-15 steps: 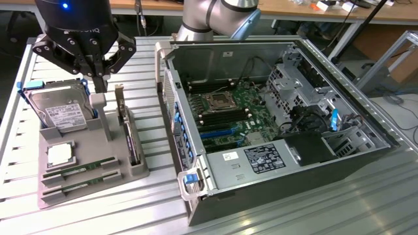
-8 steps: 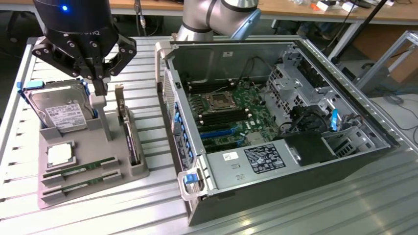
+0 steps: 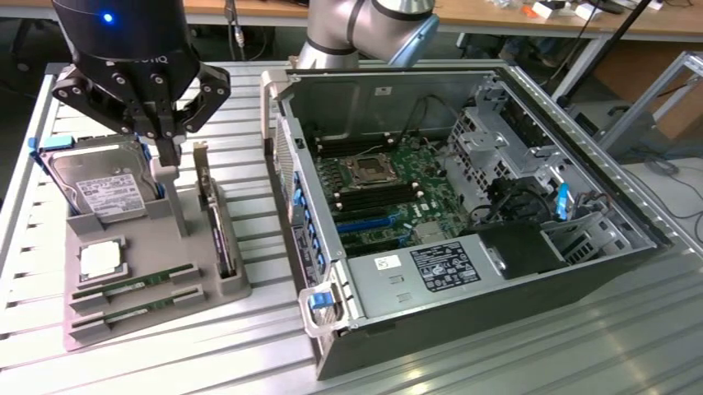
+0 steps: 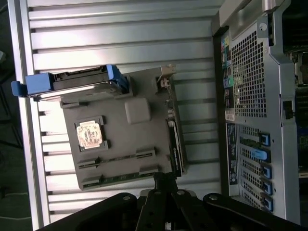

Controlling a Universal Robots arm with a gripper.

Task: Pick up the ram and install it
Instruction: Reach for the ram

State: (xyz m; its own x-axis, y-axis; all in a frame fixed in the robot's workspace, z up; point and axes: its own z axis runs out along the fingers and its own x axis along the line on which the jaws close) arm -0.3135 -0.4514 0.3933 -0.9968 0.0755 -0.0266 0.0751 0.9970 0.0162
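Exterior view: the gripper point(image 3: 169, 153), with lettering ending "TIQ", hangs with its fingers pressed together and holding nothing. It is above the gray tray point(image 3: 230, 288), beside the hard drive point(image 3: 104, 185). The ram point(image 3: 134, 287) lies slotted at the tray's near edge, well apart from the gripper. Bare counter point(image 3: 258, 346) separates the tray from the open computer case point(image 3: 462, 329).
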